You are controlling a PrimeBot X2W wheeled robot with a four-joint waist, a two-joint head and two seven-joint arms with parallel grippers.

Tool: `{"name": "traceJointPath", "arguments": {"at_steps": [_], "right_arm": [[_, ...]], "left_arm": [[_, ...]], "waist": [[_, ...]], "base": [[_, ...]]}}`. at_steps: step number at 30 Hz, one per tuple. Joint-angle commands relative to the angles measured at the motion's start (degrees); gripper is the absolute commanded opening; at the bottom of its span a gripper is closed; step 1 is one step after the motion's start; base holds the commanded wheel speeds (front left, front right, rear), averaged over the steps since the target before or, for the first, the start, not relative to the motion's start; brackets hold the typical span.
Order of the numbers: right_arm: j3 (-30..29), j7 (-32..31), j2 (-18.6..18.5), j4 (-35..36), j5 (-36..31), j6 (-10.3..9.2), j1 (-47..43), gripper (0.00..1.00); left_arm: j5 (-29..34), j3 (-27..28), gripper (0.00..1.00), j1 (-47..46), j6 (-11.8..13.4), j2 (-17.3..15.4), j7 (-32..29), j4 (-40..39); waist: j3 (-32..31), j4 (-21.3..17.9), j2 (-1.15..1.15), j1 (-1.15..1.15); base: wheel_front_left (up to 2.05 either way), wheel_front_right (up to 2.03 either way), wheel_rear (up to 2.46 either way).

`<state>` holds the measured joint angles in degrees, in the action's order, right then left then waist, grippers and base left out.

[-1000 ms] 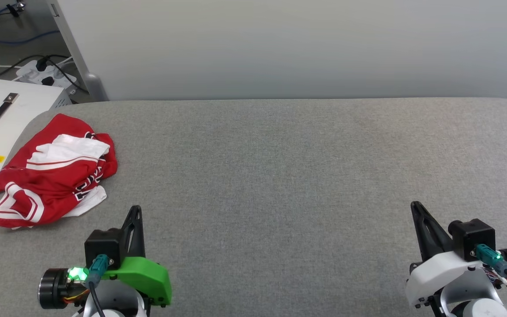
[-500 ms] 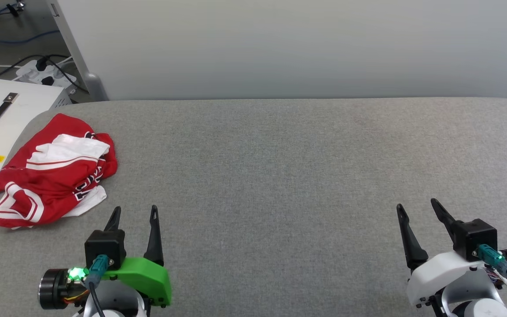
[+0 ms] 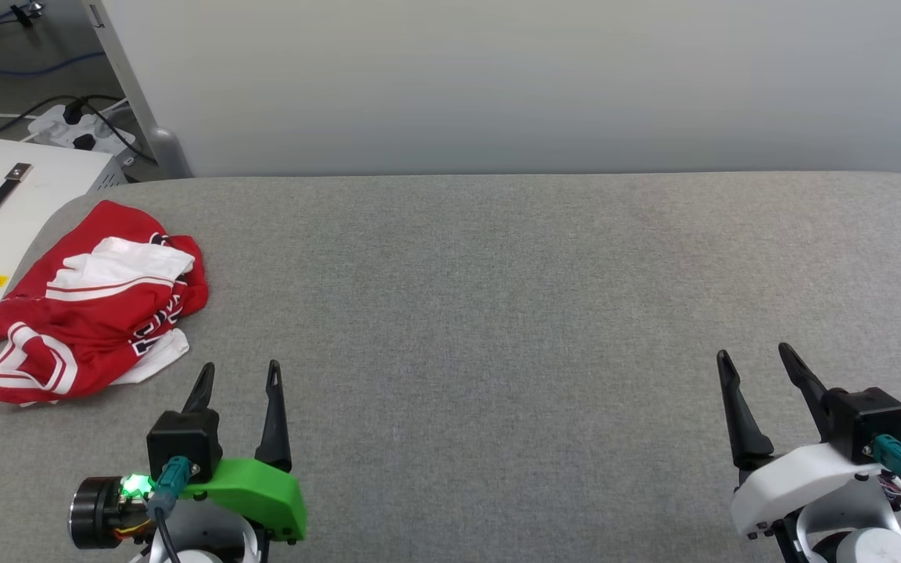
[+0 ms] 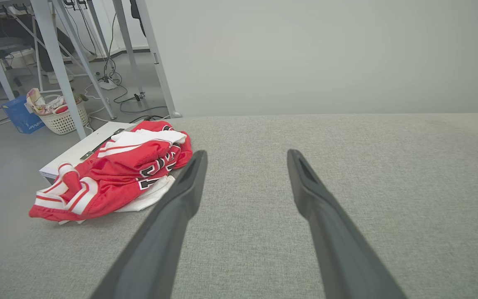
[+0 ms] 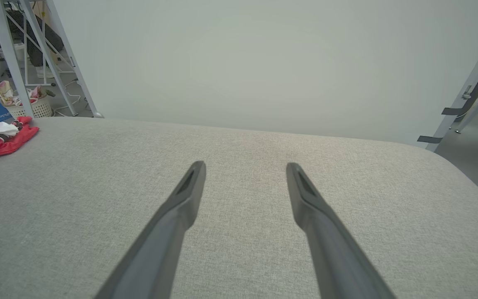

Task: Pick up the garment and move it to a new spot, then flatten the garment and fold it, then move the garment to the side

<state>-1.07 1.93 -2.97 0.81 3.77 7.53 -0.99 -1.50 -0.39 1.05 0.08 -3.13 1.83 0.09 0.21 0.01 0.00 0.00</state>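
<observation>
The grey cloth-covered counter [image 3: 497,313] has rounded corners. One crumpled red-and-white garment [image 3: 98,317] lies on it, at the left edge near the far corner.

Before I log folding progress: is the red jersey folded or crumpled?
Crumpled: the garment lies bunched in an uneven heap on the grey surface, lettering partly hidden.

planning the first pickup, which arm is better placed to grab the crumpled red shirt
Left. The left gripper is open just beside the garment at the left end of the grey table; the right gripper, also open, sits far across from it.
</observation>
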Motion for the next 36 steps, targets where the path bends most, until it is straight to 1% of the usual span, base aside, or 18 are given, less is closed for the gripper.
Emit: {"name": "traceJointPath", "arguments": {"at_steps": [1,25,36], "right_arm": [[-0.2,0.7,0.0,0.6,0.9,-0.01,-0.3,1.0],[-1.1,3.5,0.0,0.7,5.1,-0.02,-1.4,1.0],[-0.8,4.8,0.0,0.7,5.8,-0.02,-2.1,1.0]], "left_arm": [[-0.2,-0.1,1.0,-0.4,0.4,0.0,0.6,-0.2],[-1.5,-0.5,1.0,-0.4,0.7,0.1,3.5,0.6],[-2.0,-0.8,1.0,-0.2,0.9,0.1,4.8,1.0]], "waist": [[0.0,0.0,0.0,0.0],[0.1,0.1,0.0,0.0],[0.0,0.1,0.0,0.0]], "base": [[0.0,0.0,0.0],[0.0,0.0,0.0],[0.0,0.0,0.0]]}}
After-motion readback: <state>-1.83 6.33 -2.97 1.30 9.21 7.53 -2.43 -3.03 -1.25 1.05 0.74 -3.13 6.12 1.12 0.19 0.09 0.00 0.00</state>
